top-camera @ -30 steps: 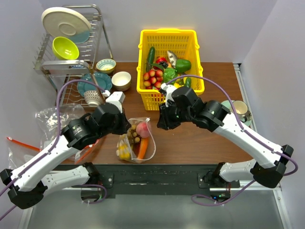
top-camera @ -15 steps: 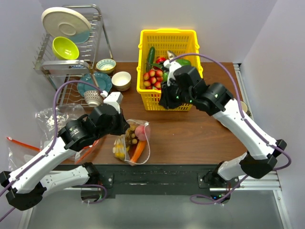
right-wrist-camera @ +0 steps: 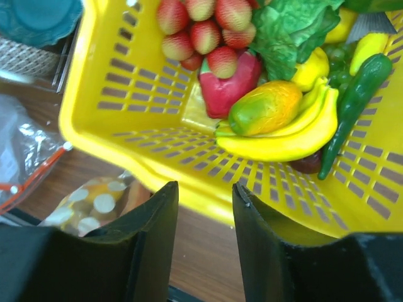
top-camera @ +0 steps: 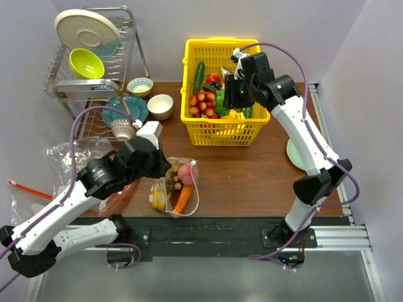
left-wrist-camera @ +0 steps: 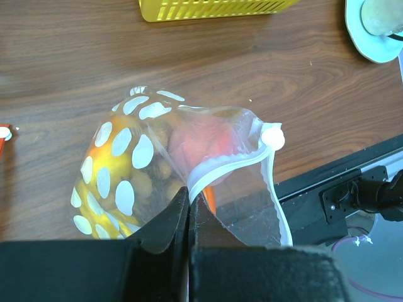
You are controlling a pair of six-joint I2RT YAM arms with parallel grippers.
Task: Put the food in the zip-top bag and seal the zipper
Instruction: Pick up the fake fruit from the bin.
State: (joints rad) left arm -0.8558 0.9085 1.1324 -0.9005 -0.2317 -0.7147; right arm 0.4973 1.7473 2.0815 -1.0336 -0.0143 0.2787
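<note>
The zip-top bag [top-camera: 177, 187] [left-wrist-camera: 135, 167], clear with whitish dots, lies near the table's front edge. Inside it are food pieces: a pink peach [top-camera: 187, 172], a carrot [top-camera: 183, 197], a brown berry cluster [top-camera: 174, 180] and a yellow piece [top-camera: 159, 199]. My left gripper [top-camera: 165, 171] [left-wrist-camera: 189, 199] is shut on the zipper [left-wrist-camera: 228, 165] at the bag's mouth, which gapes open. My right gripper [top-camera: 230, 99] [right-wrist-camera: 204, 189] hangs open and empty over the yellow basket [top-camera: 196, 129] [right-wrist-camera: 107, 126]. In the basket lie a banana [right-wrist-camera: 283, 143] and an orange-green fruit [right-wrist-camera: 264, 107].
A dish rack [top-camera: 60, 85] with a plate and bowls stands at the back left, with small bowls [top-camera: 160, 106] beside it. Crumpled clear bags [top-camera: 69, 154] with a red-orange strip lie at the left edge. A saucer [top-camera: 292, 155] sits on the right.
My right arm has lifted away from beside the bag and swung back over the yellow basket, its jaws opening wider. The left gripper has kept its hold; the bag shifted slightly left.
</note>
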